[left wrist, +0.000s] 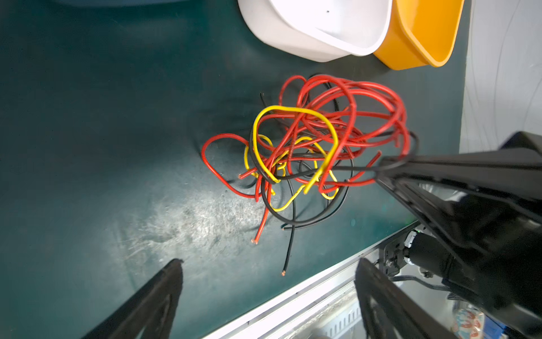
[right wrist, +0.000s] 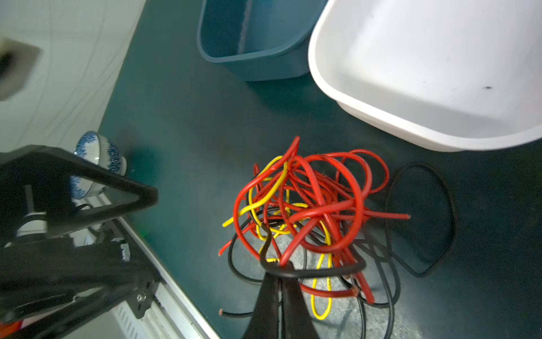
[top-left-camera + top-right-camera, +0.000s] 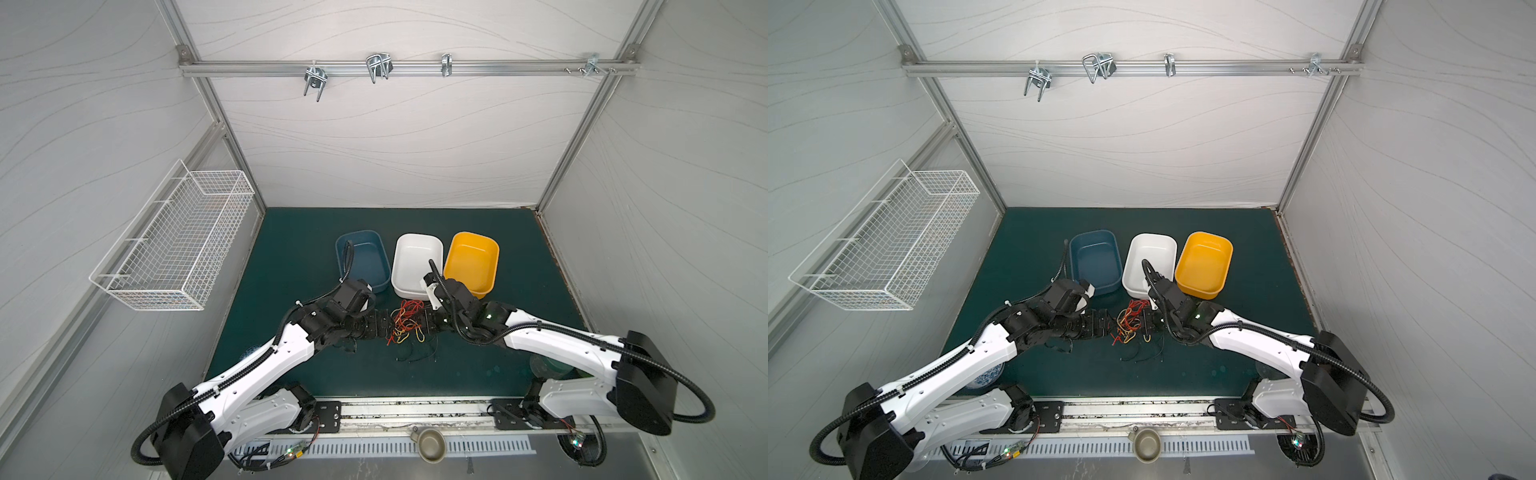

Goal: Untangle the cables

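The bench [image 3: 291, 257] carries the cables [image 3: 407, 324] as 1 tangle of red, yellow and black loops. The tangle lies just beside the white tub [image 3: 415, 262], on its robot side. The right tool [image 2: 280, 273], jaws closed, pinches a black strand [image 2: 322, 273] at the tangle's edge, probably as an anchor. The left tool [image 1: 268, 262] stands wide and empty across the tangle, placed to draw loops free.

Both arms reach toward frame centre in both top views, left hand [image 1: 269, 262] spread wide, right hand [image 2: 278, 268] pinched shut, tips facing each other
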